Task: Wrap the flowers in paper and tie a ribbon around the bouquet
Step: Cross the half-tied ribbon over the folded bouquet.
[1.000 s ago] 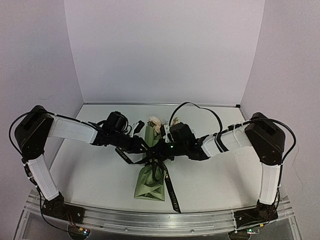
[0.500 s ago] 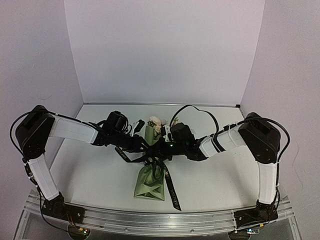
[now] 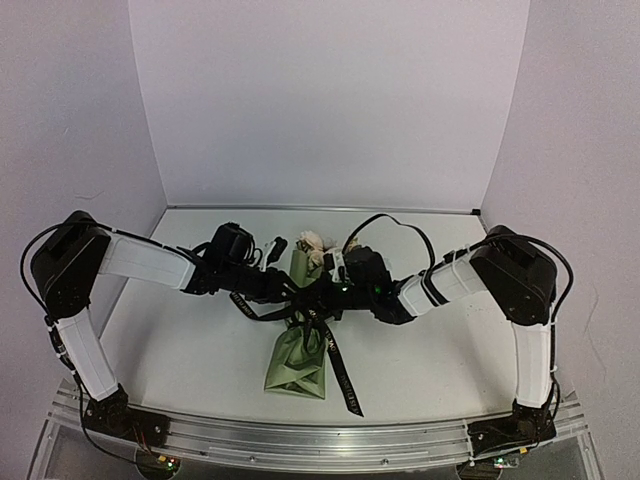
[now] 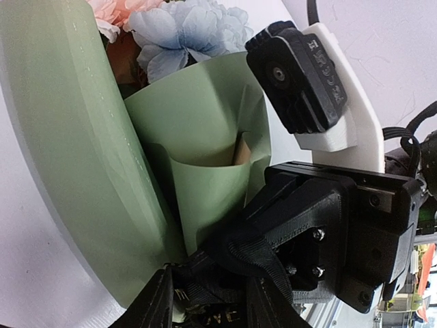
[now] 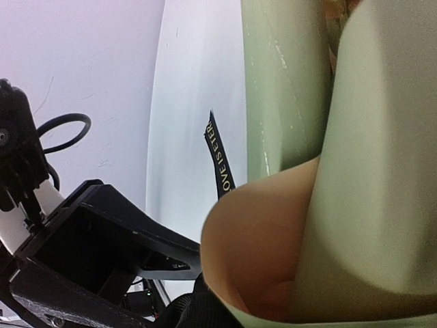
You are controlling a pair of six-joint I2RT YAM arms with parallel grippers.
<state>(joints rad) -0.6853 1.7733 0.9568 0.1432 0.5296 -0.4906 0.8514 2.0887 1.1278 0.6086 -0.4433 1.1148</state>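
Olive bouquet (image 4: pixel 82 150) lies just beside left pincer (image 4: pixel 212 307).

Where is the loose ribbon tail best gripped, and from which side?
Probably the ribbon tail just past the base of the bouquet, pinched across its width from above. There it seems to lie flat on the table, clear of the cone.

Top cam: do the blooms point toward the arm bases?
No, the blooms sit at the far end of the bouquet; its folded end lies nearer.
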